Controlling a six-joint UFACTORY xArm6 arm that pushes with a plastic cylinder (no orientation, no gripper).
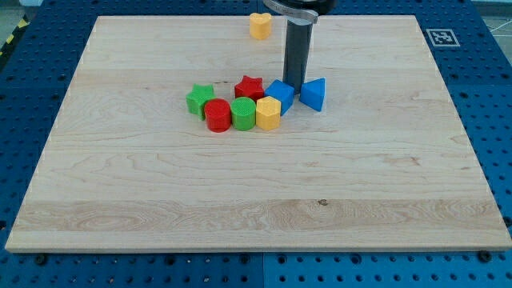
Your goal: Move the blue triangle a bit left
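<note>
The blue triangle [314, 94] lies on the wooden board just right of the middle, near the view's top. My tip [294, 86] stands right behind the gap between the blue triangle and a blue cube [279, 94], close to both. Whether it touches either block cannot be told. Left of the blue cube lies a cluster: a red star [250, 86], a yellow hexagon [268, 114], a green cylinder [243, 114], a red cylinder [218, 115] and a green star [199, 99].
A yellow heart-shaped block [260, 26] sits near the board's top edge, left of the rod. The wooden board [144, 200] rests on a blue perforated table. A fiducial marker [442, 37] is at the top right.
</note>
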